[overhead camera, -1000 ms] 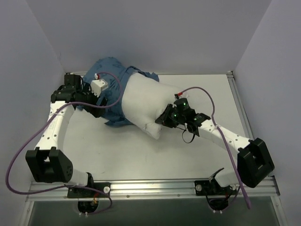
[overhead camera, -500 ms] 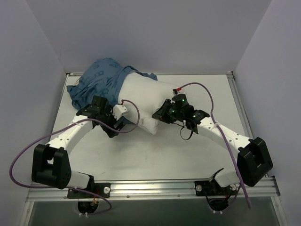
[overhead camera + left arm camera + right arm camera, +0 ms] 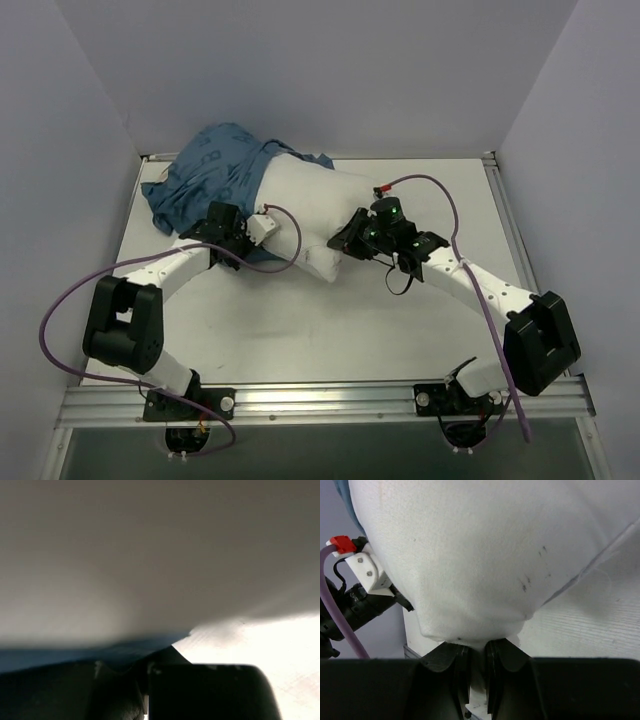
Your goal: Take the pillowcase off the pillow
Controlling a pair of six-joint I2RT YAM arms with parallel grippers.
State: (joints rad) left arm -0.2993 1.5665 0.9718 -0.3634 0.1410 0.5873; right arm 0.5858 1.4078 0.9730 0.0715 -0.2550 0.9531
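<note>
The white pillow (image 3: 305, 205) lies at the back of the table, its far-left end still inside the dark blue printed pillowcase (image 3: 215, 175), which is bunched toward the back left corner. My left gripper (image 3: 252, 245) sits at the pillowcase's near edge, against the pillow's side. In the left wrist view the pillow (image 3: 160, 555) fills the frame and a blue strip of pillowcase (image 3: 75, 652) runs into my left gripper (image 3: 146, 672), which is shut on it. My right gripper (image 3: 338, 243) is shut on the pillow's bare near corner; this grip (image 3: 477, 652) shows under the pillow (image 3: 470, 555).
The white table (image 3: 300, 320) ends in a metal rail (image 3: 330, 400) at the near edge, with grey walls on three sides. Purple cables loop off both arms. The left arm's camera mount (image 3: 365, 570) shows beside the pillow in the right wrist view.
My left arm came down to the pillowcase's near edge and its jaws shut. The pillowcase stayed much as it was. My right gripper kept the pillow's corner, shifting slightly.
</note>
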